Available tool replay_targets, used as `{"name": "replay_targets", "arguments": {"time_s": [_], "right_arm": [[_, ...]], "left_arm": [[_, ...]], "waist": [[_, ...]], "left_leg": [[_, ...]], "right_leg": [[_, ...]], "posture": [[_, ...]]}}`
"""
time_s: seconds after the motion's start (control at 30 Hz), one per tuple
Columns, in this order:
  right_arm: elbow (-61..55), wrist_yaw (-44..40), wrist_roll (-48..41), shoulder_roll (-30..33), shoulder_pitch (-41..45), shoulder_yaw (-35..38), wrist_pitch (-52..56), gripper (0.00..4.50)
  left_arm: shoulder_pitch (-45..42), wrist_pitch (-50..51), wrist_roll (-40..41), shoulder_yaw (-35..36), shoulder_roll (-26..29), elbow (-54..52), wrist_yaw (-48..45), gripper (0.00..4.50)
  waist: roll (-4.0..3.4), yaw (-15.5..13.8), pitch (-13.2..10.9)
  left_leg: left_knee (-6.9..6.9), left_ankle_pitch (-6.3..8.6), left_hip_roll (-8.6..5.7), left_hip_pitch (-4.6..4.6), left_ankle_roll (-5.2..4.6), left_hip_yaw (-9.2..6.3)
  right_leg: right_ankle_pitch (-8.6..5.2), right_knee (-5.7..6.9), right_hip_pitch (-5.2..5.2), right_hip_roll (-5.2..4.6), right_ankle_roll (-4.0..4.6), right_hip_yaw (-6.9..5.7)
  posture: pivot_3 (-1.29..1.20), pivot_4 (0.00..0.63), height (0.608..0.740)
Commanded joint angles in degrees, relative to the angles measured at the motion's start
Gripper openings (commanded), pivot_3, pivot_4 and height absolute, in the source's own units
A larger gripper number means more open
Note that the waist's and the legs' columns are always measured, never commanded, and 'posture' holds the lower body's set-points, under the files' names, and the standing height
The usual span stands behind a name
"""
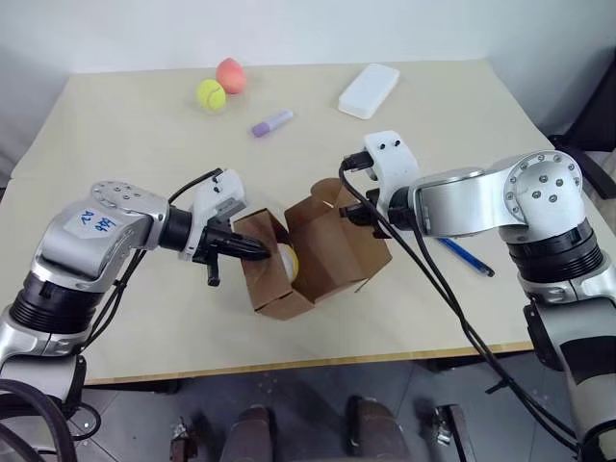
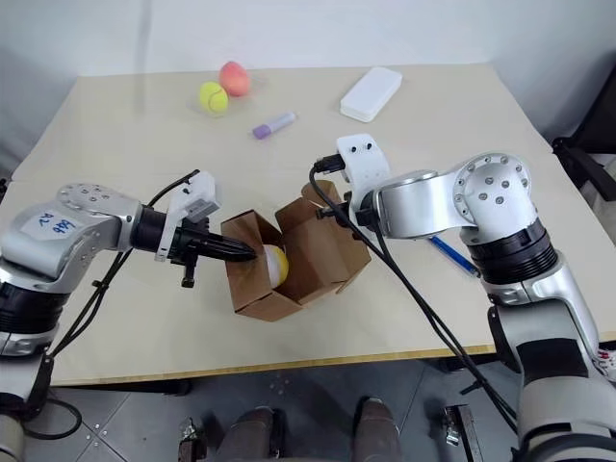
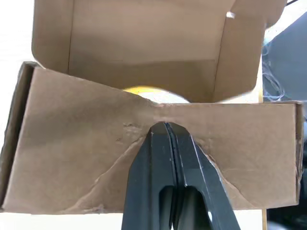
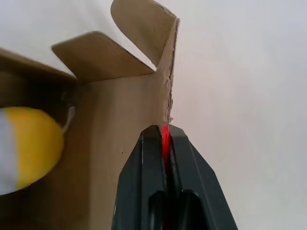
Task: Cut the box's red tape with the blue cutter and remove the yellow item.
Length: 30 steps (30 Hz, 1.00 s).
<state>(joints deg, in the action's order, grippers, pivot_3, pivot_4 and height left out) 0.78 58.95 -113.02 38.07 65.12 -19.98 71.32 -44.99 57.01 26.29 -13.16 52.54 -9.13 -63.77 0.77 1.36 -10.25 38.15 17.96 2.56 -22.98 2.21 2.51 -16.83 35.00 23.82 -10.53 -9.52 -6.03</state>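
The box [image 1: 313,252] sits open near the middle of the table [image 1: 125,135], its flaps spread wide between the two arms. The left gripper [image 1: 262,248] has its black fingers pressed together on the box's left flap, creasing the cardboard where they push against it. The right gripper [image 4: 166,132] is closed on the opposite flap's edge, with a sliver of the red tape [image 4: 165,139] caught between its fingers. The yellow item [image 2: 275,265] lies inside the box, yellow with a pale whitish part, just beyond the left gripper's tips and between the two flaps. The blue cutter [image 1: 467,256] lies on the table to the right of the box, partly behind the right forearm. Toward the far edge lie a tennis ball [image 1: 211,93] touching a pink peach-like ball [image 1: 231,73], a short lilac marker [image 1: 272,123] nearer the box, and a flat white case [image 1: 369,89] farther right. All are well apart from both grippers.
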Motion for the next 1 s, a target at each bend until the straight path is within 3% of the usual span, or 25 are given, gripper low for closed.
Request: {"name": "replay_targets", "arguments": {"time_s": [0.03,0.37,0.5,0.63,0.87,1.0], "right_arm": [[0.67,0.68,0.02,3.08,2.18,1.57,-0.19,0.05],[1.42,1.59,0.02,4.40,-1.25,1.84,-1.47,0.05],[0.00,1.60,0.37,3.49,-5.11,0.72,-2.78,0.05],[-1.07,1.04,1.16,2.55,-4.72,0.83,-2.91,0.05],[-1.15,-0.82,3.30,2.66,-2.07,1.29,-1.98,0.05],[-0.80,-1.84,4.56,2.43,-1.69,1.15,-1.46,0.05]], "left_arm": [[3.28,1.20,-2.03,-3.55,1.43,-1.57,-0.14,0.00],[5.31,-0.44,-4.91,-4.63,0.32,-1.03,2.36,0.00],[3.38,-2.69,-6.77,-3.96,-5.25,3.89,6.15,0.00],[2.35,-3.33,-7.34,-3.03,-7.17,5.31,6.58,0.00],[-6.68,1.42,1.67,6.80,-7.51,7.85,1.76,0.00],[-9.71,2.95,4.74,6.30,-9.23,6.29,-0.38,0.00]], "waist": [[0.00,-0.30,0.00],[0.14,-1.31,-0.10],[0.15,-1.32,-0.10],[0.15,-1.11,-0.11],[0.14,-1.16,-0.11],[0.14,-1.25,-0.11]], "left_leg": [[0.02,0.00,0.00,0.00,-0.01,0.00],[0.18,0.03,0.00,-0.22,-0.06,0.04],[0.15,0.03,0.00,-0.21,-0.06,0.06],[0.18,0.03,0.00,-0.24,-0.06,0.09],[0.16,0.03,0.03,-0.24,-0.05,0.11],[0.16,0.03,0.03,-0.23,-0.06,0.12]], "right_leg": [[0.00,0.00,-0.01,0.00,0.00,0.00],[0.00,0.00,0.11,0.00,0.00,0.01],[0.00,0.00,0.13,0.00,0.00,0.00],[0.00,-0.01,0.15,0.00,0.00,0.01],[0.00,0.01,0.20,0.00,0.01,0.00],[0.01,0.02,0.19,0.00,0.00,0.00]], "posture": [[0.00,0.150,0.740],[0.00,0.150,0.740],[0.00,0.150,0.740],[0.00,0.150,0.740],[0.00,0.150,0.740],[0.00,0.150,0.740]]}}
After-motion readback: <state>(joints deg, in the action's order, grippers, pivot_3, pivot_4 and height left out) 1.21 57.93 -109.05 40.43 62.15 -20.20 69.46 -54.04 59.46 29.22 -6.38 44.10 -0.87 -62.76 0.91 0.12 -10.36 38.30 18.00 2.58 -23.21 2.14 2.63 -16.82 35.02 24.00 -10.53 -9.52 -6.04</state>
